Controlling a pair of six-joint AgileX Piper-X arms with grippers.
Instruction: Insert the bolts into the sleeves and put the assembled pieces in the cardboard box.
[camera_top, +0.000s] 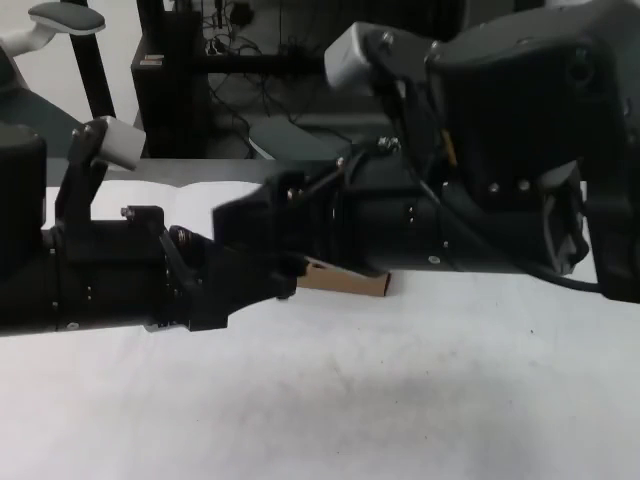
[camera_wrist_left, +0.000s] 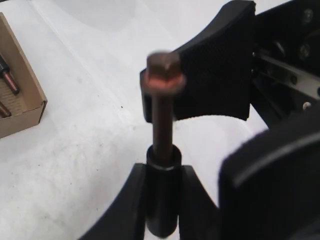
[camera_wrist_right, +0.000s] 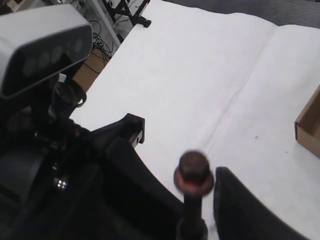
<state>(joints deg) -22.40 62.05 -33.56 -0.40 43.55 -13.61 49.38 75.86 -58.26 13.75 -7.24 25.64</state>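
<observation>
Over the middle of the white bench (camera_top: 330, 400), the two arms were tip to tip. The left gripper (camera_wrist_left: 162, 192) pinched the black sleeve (camera_wrist_left: 162, 165) between its fingers and held it upright. The brown bolt (camera_wrist_left: 161, 115) stood in the sleeve, with its shank partly inside and its flanged head well above the rim. The right gripper (camera_wrist_right: 192, 200) had its jaws spread, with one finger (camera_wrist_left: 215, 65) just behind the bolt head. The cardboard box (camera_top: 345, 281) lay on the bench just beyond the grippers, with rod-shaped pieces (camera_wrist_left: 7, 75) lying inside it.
</observation>
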